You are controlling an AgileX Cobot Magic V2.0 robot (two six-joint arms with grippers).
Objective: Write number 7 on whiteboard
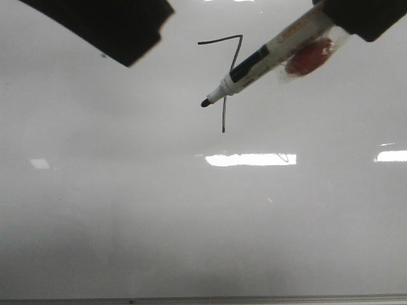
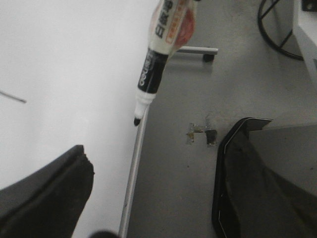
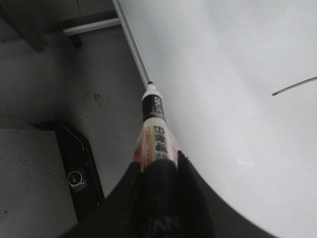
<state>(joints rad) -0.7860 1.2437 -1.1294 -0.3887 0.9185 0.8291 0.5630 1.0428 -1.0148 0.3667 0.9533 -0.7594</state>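
A thin black hand-drawn number 7 (image 1: 224,76), with a short rising top bar and a long downstroke, sits on the large glossy grey-white whiteboard (image 1: 127,210), toward its far edge and about midway between the two sides. The figure looks finished, so the risks now are all about spoiling it.

The right gripper (image 3: 161,171) has its jaws closed on a white-barrelled marker pen with a black collar and black tip (image 1: 254,67), uncapped. In the front view the tip lies just to the left of the downstroke, and the barrel crosses over the upper part of the figure. I cannot tell from these pictures whether the tip is touching the board or raised clear of it. If it is low, any sideways pull would drag a stray line through the 7 or add a tail to it; lifting straight away from the surface first would avoid that.

The grip sits far back on the barrel, so the long free end could swing or slip in the jaws and dab the board.

The left gripper (image 1: 121,28) shows only as a dark shape near the far left corner; its jaws appear spread and hold nothing. A sweep toward the ink could smear it, since fresh marker likely wipes easily
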